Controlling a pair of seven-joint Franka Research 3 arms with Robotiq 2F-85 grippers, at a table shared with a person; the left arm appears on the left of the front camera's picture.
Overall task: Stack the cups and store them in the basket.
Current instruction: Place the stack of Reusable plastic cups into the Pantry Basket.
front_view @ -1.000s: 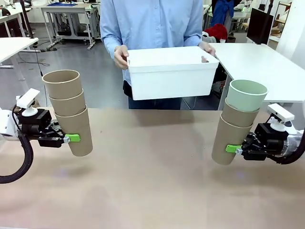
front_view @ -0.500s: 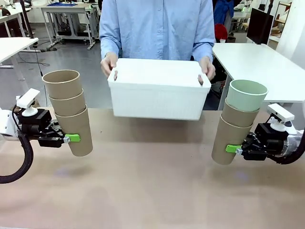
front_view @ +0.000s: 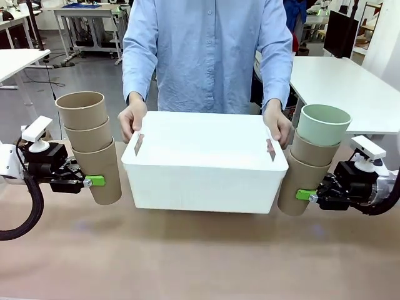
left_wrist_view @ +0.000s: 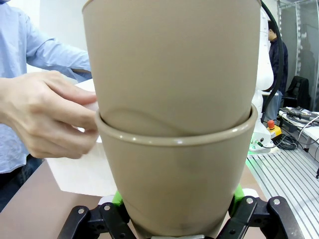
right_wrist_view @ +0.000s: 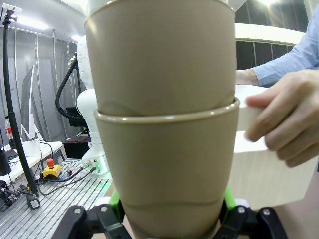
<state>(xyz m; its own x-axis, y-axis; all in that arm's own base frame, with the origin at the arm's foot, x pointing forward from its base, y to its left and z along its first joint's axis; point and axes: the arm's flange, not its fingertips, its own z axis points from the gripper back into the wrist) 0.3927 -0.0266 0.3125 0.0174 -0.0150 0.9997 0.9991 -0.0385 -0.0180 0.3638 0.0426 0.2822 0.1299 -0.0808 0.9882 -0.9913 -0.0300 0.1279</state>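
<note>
White smooth-walled basket [front_view: 206, 181] with slots, nested tan cups [front_view: 95, 164], mint cup [front_view: 324, 124] topmost

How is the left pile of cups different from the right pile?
The left pile is all tan-brown; the right pile has a mint green cup on top. The left pile leans its top toward the robot's left, the right pile toward the robot's right. The left gripper holds one, the right gripper the other. Both have three cups, gripped at the bottom cup, up off the table.

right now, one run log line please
left hand: shut on tan cup stack | right hand: shut on mint-topped cup stack | basket: held by person between the stacks
</note>
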